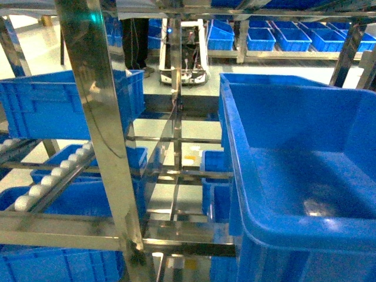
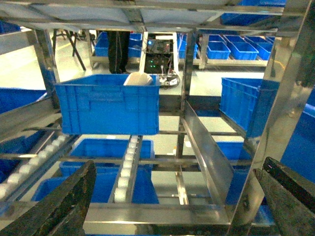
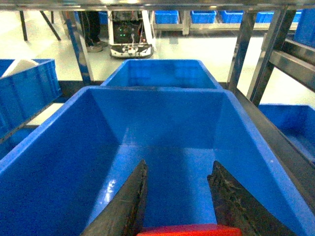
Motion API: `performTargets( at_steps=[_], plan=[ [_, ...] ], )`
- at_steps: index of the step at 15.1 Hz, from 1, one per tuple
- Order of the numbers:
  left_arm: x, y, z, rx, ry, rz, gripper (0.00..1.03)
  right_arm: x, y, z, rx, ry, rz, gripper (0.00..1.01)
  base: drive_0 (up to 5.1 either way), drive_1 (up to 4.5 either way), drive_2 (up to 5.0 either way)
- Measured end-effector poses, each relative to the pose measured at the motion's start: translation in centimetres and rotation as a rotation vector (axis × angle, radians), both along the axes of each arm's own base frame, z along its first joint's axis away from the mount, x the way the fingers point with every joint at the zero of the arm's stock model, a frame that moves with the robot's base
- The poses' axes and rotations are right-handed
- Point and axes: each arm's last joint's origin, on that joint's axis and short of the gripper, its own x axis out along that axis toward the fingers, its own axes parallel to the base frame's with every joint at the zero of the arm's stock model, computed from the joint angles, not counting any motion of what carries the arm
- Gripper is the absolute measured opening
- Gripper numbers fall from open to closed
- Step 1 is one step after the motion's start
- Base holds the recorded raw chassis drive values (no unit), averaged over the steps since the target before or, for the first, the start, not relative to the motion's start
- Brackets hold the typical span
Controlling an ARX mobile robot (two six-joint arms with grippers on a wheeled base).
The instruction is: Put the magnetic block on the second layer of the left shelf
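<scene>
The magnetic block (image 3: 189,229) shows as a red edge at the bottom of the right wrist view, held between the dark fingers of my right gripper (image 3: 180,164), which is shut on it. The gripper hangs over the inside of a large deep blue bin (image 3: 59,167). My left gripper (image 2: 178,167) is open, its fingers spread wide with nothing between them, facing the steel rack. The left shelf second layer (image 2: 125,162) is a roller tier carrying a blue bin (image 2: 108,104); in the head view that bin (image 1: 59,108) sits at the left. Neither gripper shows in the head view.
A thick steel post (image 1: 106,135) stands close in front of the head camera. The big blue bin (image 1: 305,176) fills the right side. A steel divider plate (image 2: 206,147) runs down the rack. More blue bins (image 1: 294,38) and another robot (image 1: 185,53) stand beyond.
</scene>
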Motion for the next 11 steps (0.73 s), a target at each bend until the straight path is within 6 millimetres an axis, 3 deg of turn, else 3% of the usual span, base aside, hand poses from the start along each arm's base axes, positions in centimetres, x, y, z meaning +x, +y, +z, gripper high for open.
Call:
performTargets(
  at_steps=[11],
  plan=[
    [0.0,0.0,0.04,0.0,-0.004,0.0,0.98,-0.08,0.33,-0.21,0.019,0.028,0.023,0.33,0.0,0.0,0.0]
  ],
)
